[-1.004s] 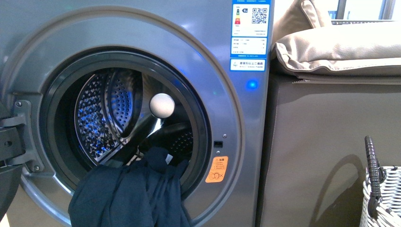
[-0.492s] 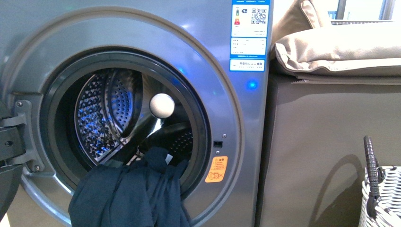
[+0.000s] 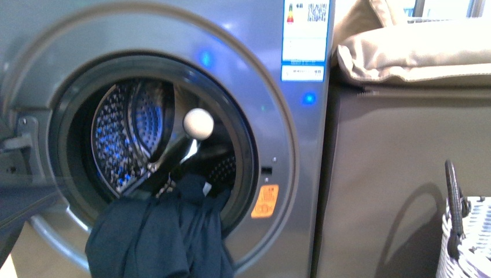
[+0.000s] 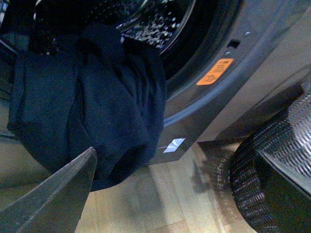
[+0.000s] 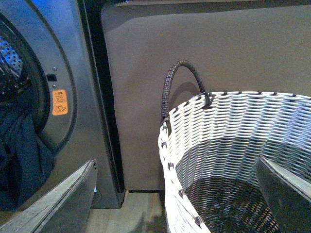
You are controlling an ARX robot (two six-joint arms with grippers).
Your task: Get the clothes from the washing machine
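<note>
Front view: clothes [image 3: 156, 237] hang at 6 o'clock of the washing machine [image 3: 301, 174]; left hand [image 4: 177, 160], right hand [image 5: 176, 160] gape empty. A shallow pinch may drop them.

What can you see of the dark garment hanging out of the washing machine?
The garment is dark navy, soft, crumpled fabric in loose folds. It spills from the drum over the lower rim of the round opening of the washing machine and hangs down the front, clear of the wooden floor. A small white label shows near its top. Nothing grips it.
</note>
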